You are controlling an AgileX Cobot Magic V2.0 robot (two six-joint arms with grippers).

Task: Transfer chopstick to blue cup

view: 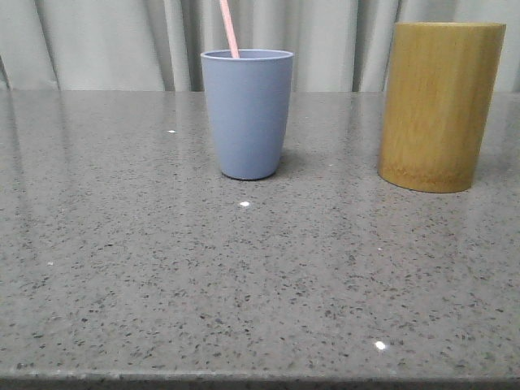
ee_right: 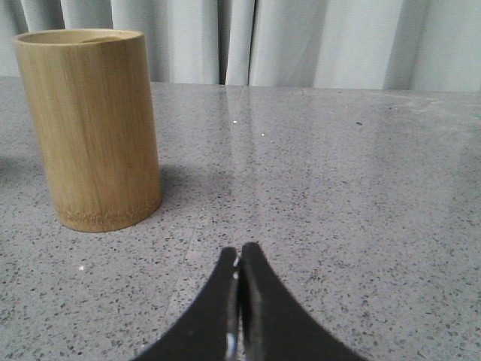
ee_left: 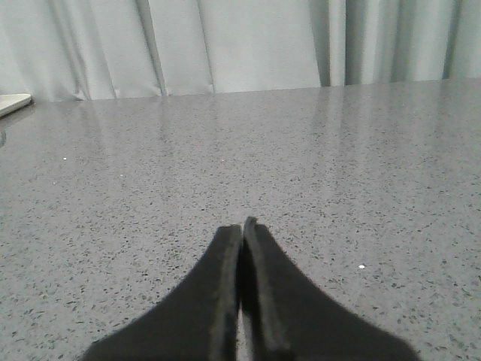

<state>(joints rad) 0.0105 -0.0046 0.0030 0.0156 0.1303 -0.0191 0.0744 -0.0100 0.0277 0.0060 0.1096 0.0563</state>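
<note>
The blue cup stands upright at the middle back of the grey speckled table. A pale pink chopstick stands in it, leaning left and running out of the top of the front view. My left gripper is shut and empty, low over bare tabletop. My right gripper is shut and empty, a short way from the bamboo cylinder. Neither gripper shows in the front view.
The tall yellow-brown bamboo cylinder stands to the right of the blue cup. A pale curtain hangs behind the table. A white object's edge shows at the side of the left wrist view.
</note>
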